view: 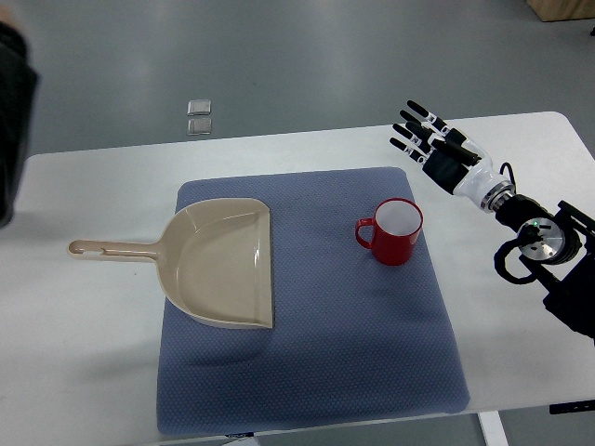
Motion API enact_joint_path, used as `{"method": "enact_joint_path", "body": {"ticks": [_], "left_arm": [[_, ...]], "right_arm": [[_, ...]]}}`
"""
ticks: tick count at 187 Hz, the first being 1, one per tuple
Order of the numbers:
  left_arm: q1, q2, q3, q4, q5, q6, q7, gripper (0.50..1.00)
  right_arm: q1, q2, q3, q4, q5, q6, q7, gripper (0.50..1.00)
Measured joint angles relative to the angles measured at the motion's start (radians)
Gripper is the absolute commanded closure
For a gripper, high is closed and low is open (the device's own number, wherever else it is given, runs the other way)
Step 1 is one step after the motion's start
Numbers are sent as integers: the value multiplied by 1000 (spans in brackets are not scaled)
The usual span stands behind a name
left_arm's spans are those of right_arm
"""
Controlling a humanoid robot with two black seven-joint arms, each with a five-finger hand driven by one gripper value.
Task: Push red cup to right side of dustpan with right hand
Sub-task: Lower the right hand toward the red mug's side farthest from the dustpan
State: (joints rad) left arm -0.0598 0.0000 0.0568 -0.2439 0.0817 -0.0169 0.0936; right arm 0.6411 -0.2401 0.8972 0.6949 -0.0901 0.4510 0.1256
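The red cup (398, 231) stands upright on the blue mat (307, 372), well apart from the dustpan (223, 263) and already on the side toward the counter's (84, 325) right edge. The right hand (429, 135) hovers near the counter's far right corner, fingers (409, 125) spread and holding nothing, seemingly clear of the cup, though its height is hard to judge. The push looks barely begun or just finished; if any move remains, the hand must lower beside the cup and nudge it gently without tipping it.
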Motion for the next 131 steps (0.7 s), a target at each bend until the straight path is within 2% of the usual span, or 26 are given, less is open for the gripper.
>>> {"method": "enact_joint_path", "body": {"ticks": [55,74,98,131], "left_arm": [[0,0,-2,0,0,0,-3,500],[0,0,-2,0,0,0,-3,500],[0,0,-2,0,0,0,-3,500],[0,0,-2,1,0,0,-3,500]], "right_arm": [[-1,0,-1,0,0,10,-1,564],[-1,-3,-3,3,-8,52,-2,564],[0,-33,-3,13,-81,139,-3,564],[-16,-121,3,46,-291,159,9,562]]}}
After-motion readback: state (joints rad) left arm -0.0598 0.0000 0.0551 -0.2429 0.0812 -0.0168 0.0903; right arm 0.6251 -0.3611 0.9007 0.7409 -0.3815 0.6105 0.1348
